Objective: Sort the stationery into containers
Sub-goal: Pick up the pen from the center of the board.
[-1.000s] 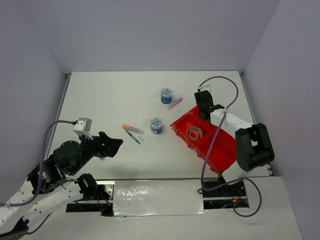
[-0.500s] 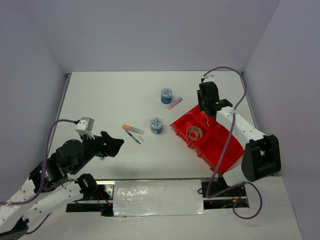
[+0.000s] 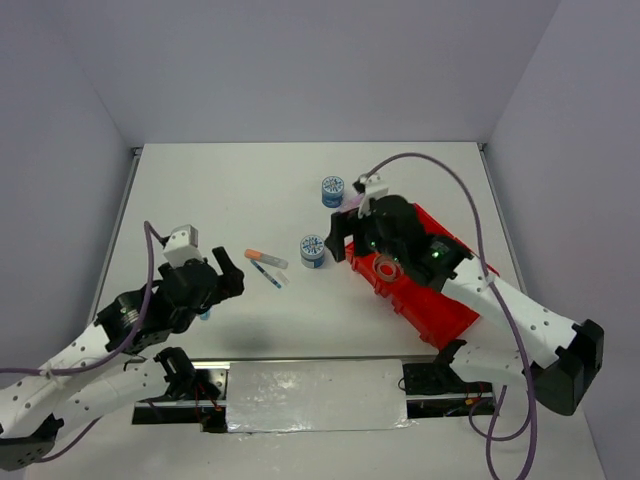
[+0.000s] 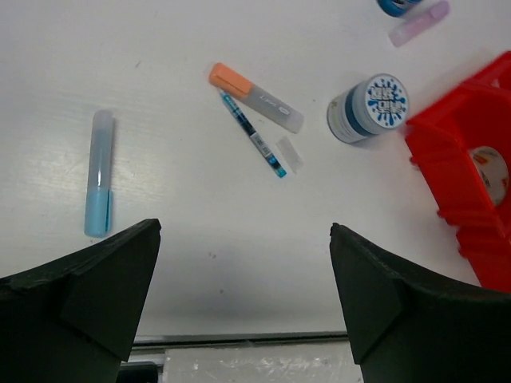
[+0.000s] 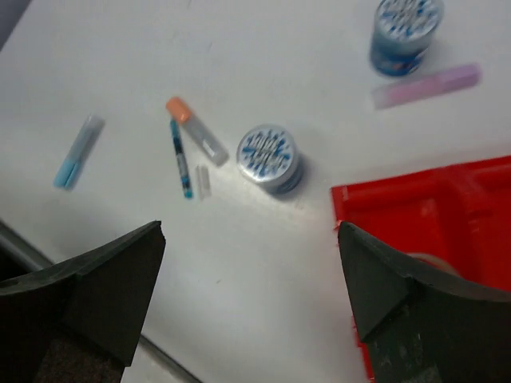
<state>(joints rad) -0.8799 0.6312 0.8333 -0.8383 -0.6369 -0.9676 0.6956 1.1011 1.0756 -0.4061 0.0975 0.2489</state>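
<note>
The red tray (image 3: 448, 300) lies at the right, with a clear tape ring (image 3: 388, 268) in its left end. Two blue-white rolls (image 3: 333, 190) (image 3: 313, 249) stand on the table, a pink stick (image 5: 425, 86) beside the far one. An orange-tipped marker (image 3: 265, 258), a thin blue pen (image 4: 251, 134) and a light blue marker (image 4: 99, 171) lie left of centre. My left gripper (image 3: 228, 273) hangs open above the table near the light blue marker, holding nothing. My right gripper (image 3: 340, 240) is open and empty over the tray's left corner, beside the near roll (image 5: 270, 156).
A small clear cap (image 4: 287, 153) lies next to the blue pen. A metal rail (image 3: 310, 395) runs along the table's near edge. Grey walls close in the table on three sides. A purple cable (image 3: 440, 175) arcs above the right arm.
The right arm swung from the tray's far corner leftward to its left end, and its jaws opened wide. The left arm edged forward and stayed open.
</note>
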